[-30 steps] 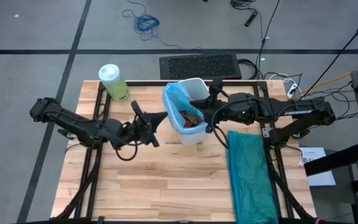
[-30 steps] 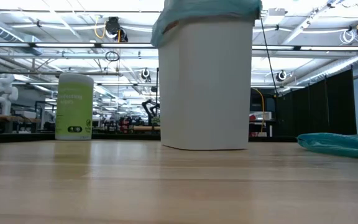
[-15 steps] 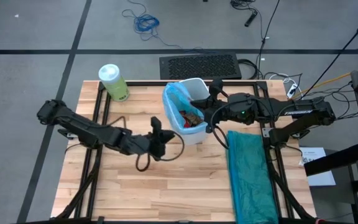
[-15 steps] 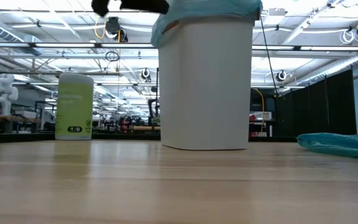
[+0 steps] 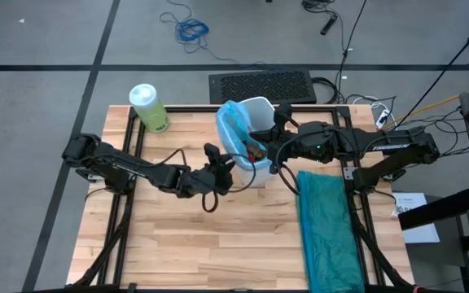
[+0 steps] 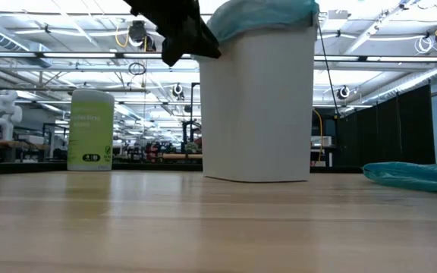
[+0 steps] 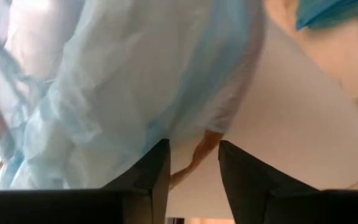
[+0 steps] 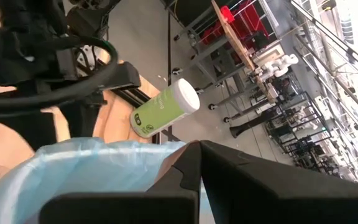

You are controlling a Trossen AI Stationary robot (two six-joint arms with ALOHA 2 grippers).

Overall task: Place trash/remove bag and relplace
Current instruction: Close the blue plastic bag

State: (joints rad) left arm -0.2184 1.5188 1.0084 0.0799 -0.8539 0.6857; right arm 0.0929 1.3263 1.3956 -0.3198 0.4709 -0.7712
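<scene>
Nearest the front edge of the worktop [image 5: 218, 244], at about five o'clock from its middle, the folded teal bag [image 5: 328, 228] lies flat and untouched; it looks like the replacement liner, so that step is judged not yet begun.

At the middle, the left end effector [image 5: 225, 167] is at the nine o'clock side of the white bin [image 5: 255, 175], its fingers parted with a narrow gap. The left wrist view shows the light-blue bag [image 7: 129, 81] draped over the bin's side just ahead of the fingertips, with nothing caught between them.

Farther back, around one o'clock from the middle, the trash [image 5: 253, 153] sits inside the bin, brown and red pieces showing among the blue plastic. No loose trash shows on the worktop, so that part seems done. The bag is in the bin, cuffed over the rim, so removal is judged to be only starting.

The right end effector [image 5: 277, 130] is at the bin's three o'clock rim, fingers closed together; the blue plastic lies right at them, but a grip cannot be confirmed.

At eleven o'clock, the green bottle [image 5: 149, 107] stands apart.
</scene>
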